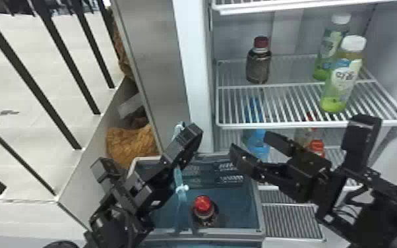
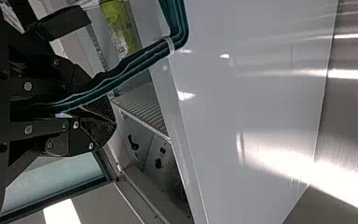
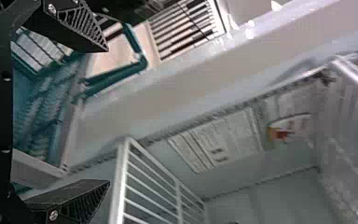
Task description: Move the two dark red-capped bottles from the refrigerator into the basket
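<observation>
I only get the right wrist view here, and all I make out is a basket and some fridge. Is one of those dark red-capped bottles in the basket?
Observer: Yes, the head view shows one bottle inside the basket, red cap up.

Visitor: And its twin?

Observer: In the head view, the second bottle stands on a wire shelf, left of the two green bottles.

Visitor: What's the robot's other hand up to?

Observer: The left wrist view shows the left gripper closed on the basket's handle.
</observation>
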Robot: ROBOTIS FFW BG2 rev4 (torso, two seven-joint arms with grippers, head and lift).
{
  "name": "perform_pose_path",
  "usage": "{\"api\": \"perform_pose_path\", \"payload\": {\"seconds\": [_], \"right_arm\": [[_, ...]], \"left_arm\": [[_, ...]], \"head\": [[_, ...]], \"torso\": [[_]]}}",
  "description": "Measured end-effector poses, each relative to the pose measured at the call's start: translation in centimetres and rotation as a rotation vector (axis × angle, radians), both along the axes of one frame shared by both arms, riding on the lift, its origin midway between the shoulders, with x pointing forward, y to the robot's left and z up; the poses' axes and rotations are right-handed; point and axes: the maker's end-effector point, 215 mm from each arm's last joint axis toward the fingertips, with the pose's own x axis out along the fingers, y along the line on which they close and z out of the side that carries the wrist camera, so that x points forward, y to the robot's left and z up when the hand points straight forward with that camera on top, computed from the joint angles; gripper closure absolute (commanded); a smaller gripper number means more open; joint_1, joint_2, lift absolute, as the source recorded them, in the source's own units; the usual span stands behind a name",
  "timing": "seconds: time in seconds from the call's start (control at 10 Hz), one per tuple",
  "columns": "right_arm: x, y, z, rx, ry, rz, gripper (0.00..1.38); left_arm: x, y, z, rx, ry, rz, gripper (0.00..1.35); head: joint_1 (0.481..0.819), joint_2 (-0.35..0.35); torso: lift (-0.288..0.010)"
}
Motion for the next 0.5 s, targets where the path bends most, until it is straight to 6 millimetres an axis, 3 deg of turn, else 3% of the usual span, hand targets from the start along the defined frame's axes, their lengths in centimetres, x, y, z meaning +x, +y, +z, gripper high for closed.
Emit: {"api": "perform_pose_path", "payload": {"seconds": [0.5], "right_arm": [[4.3,-5.6,4.1,0.008,-0.154,-0.22,0.1]], "left_arm": [[0.0,0.0,0.0,0.0,0.0,0.0,1.2]], "head": [[0.695,0.056]], "torso": [[-0.034]]}}
